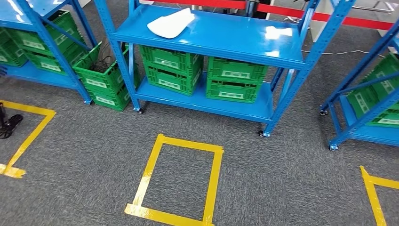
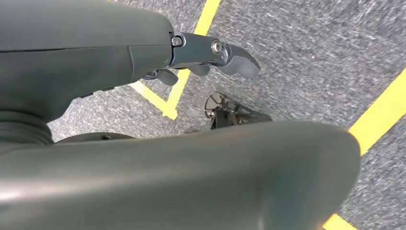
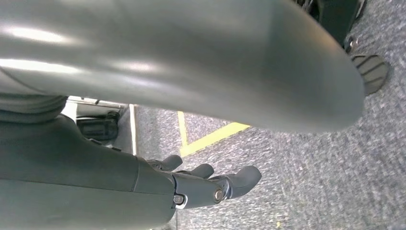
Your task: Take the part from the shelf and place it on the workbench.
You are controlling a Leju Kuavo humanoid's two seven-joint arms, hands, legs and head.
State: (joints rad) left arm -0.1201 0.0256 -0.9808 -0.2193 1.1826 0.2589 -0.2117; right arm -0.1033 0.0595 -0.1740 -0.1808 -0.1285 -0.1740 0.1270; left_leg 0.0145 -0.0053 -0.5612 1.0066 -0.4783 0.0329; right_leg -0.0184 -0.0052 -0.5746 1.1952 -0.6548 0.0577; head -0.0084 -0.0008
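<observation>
While the left hand [image 2: 210,57] hung over the grey carpet [image 1: 282,179] with its fingers apart and nothing in them, the white part [image 1: 171,22] lay on the top board of the blue shelf [image 1: 221,40], above green crates [image 1: 171,69]. The right hand [image 3: 206,184] hung likewise, loose and holding nothing.

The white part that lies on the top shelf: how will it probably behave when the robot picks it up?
The white part looks thin and flat with a smooth surface, so it is probably light and may slide on the glossy blue shelf when pushed. Lying low, it seems unlikely to roll or tip. Whether it is stiff cannot be told.
</observation>
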